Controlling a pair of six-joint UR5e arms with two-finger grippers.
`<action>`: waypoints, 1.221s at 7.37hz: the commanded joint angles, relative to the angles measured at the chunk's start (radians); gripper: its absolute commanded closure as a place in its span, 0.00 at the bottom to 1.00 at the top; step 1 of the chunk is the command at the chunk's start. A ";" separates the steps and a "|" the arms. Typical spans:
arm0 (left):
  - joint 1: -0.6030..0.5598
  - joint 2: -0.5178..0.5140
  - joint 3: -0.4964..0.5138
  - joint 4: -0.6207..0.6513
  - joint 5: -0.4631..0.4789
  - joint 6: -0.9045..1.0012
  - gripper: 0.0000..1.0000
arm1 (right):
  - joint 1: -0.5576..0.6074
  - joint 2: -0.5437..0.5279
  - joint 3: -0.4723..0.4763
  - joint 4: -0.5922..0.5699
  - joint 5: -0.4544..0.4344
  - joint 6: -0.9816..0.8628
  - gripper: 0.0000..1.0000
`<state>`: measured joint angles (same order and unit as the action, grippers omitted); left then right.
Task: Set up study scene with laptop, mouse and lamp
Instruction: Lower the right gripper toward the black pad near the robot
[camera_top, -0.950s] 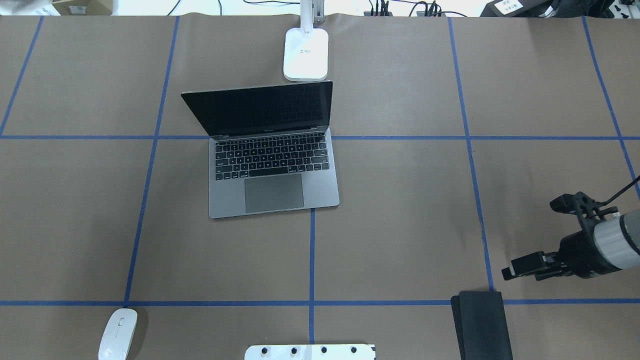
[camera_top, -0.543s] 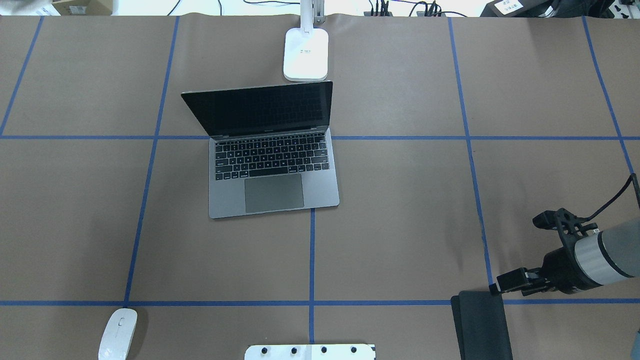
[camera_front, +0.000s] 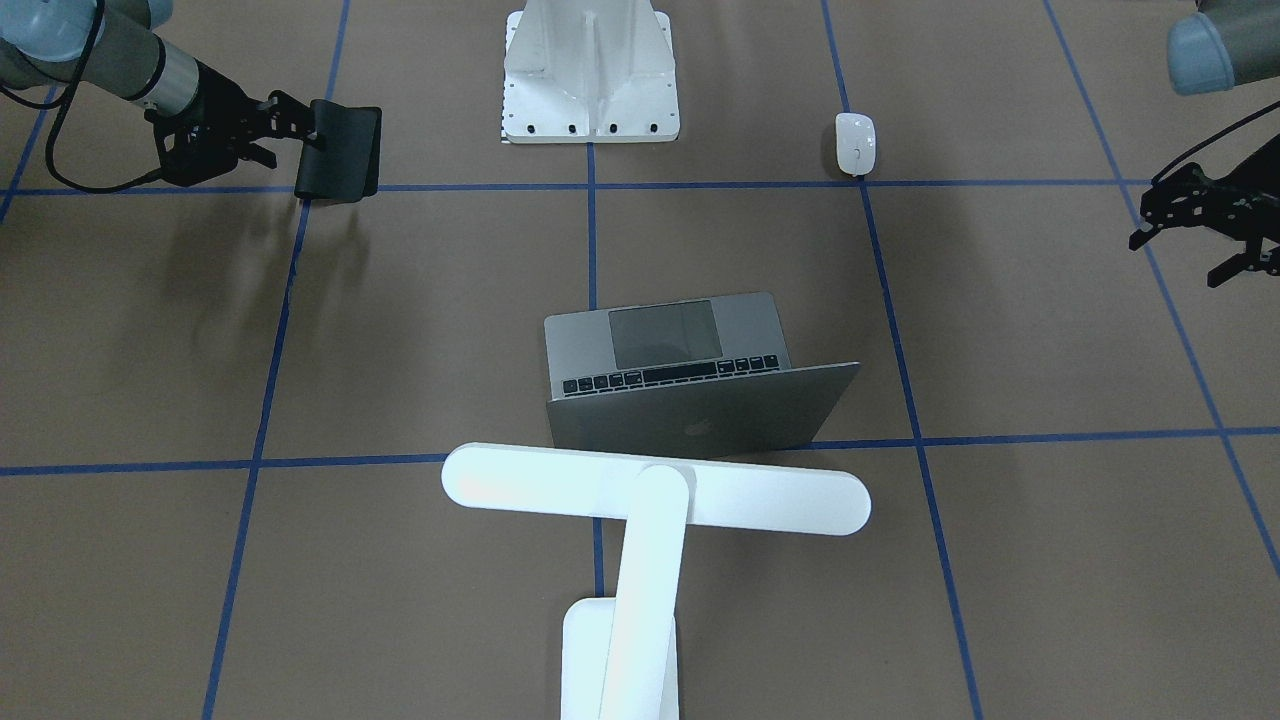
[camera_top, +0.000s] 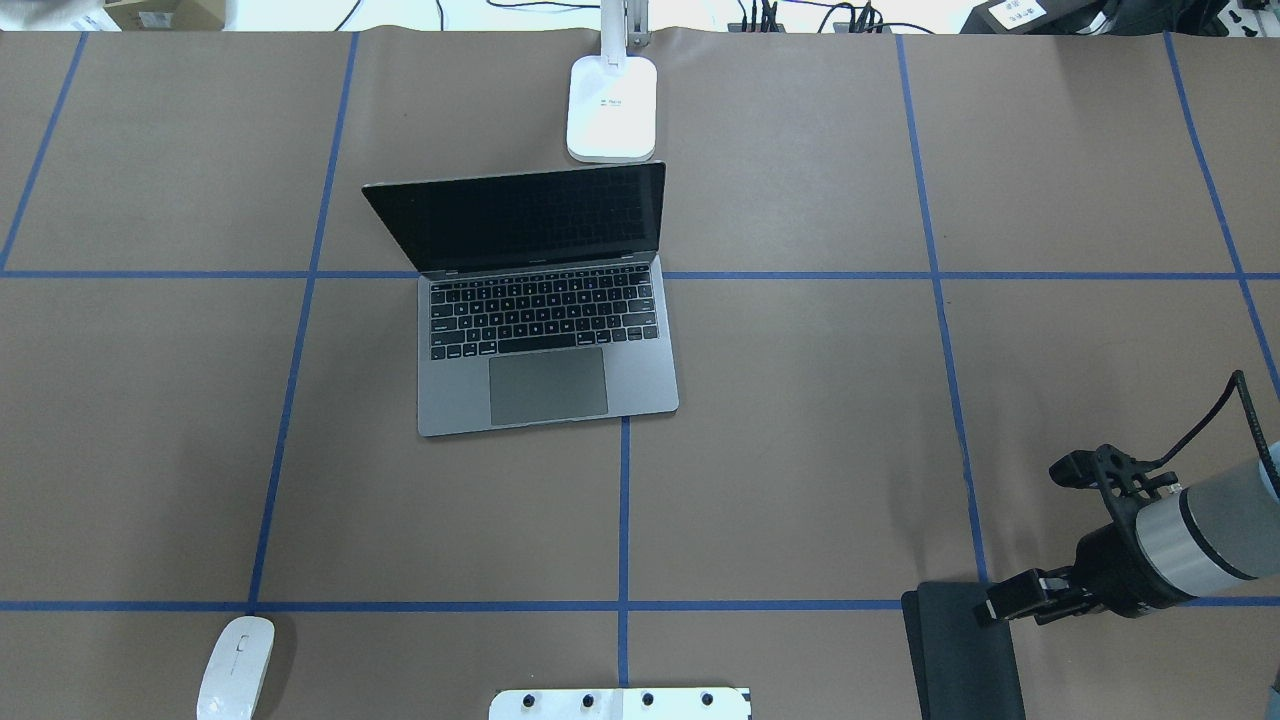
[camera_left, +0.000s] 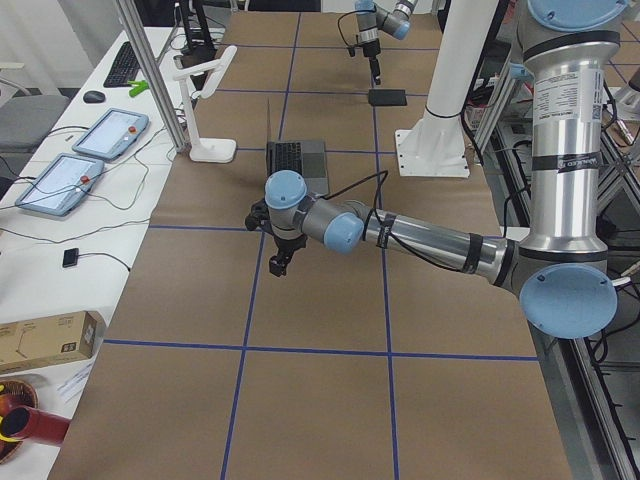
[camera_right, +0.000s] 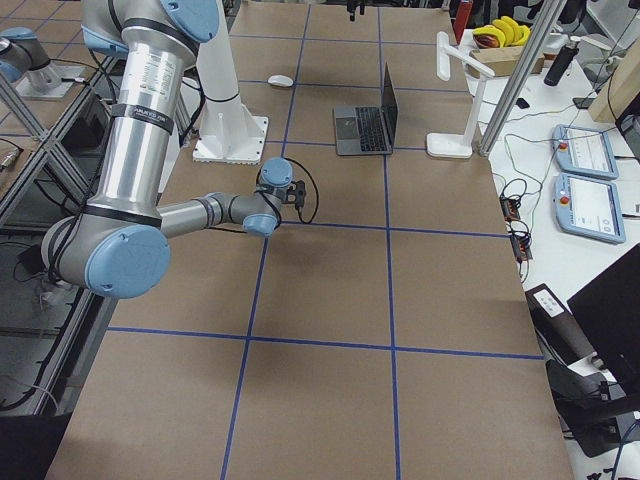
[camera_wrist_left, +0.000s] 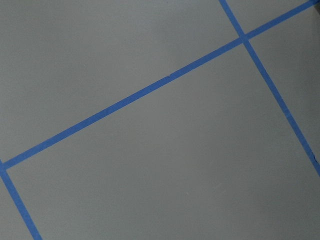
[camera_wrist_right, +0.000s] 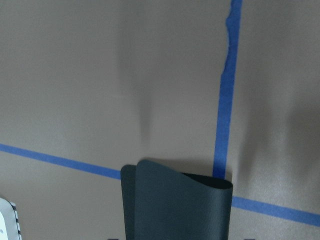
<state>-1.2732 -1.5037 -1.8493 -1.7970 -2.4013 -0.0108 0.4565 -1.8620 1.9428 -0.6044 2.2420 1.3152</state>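
Note:
The laptop (camera_top: 545, 385) stands open in the middle of the table, its lid towards the lamp (camera_front: 650, 490), whose base (camera_top: 612, 110) is at the far edge. The mouse (camera_top: 236, 665) lies at the near left, away from both grippers. My right gripper (camera_top: 1000, 605) is low at the right edge of a black mat (camera_top: 960, 650). It looks open, with nothing between its jaws. My left gripper (camera_front: 1175, 262) hangs over bare table far to the left and looks open and empty.
The white ribbed pedestal (camera_front: 590, 70) stands at the near edge between the mouse and the mat. Blue tape lines (camera_top: 623, 520) divide the brown table cover. Tablets and cables (camera_left: 100, 135) lie beyond the far edge.
My right gripper has moved towards the near edge and to the left, down to the black mat's edge. The laptop, mouse and lamp have not moved.

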 joint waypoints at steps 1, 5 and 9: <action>-0.002 0.000 0.004 -0.001 0.001 0.002 0.00 | -0.019 -0.002 -0.002 0.000 0.001 0.001 0.29; 0.000 0.000 0.004 -0.001 0.001 0.002 0.00 | -0.021 -0.011 -0.022 -0.011 -0.001 0.001 0.29; 0.000 -0.001 0.048 -0.060 0.001 -0.001 0.00 | -0.028 -0.009 -0.027 -0.012 -0.007 0.001 0.43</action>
<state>-1.2732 -1.5047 -1.8225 -1.8262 -2.4007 -0.0098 0.4283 -1.8715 1.9162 -0.6158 2.2351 1.3161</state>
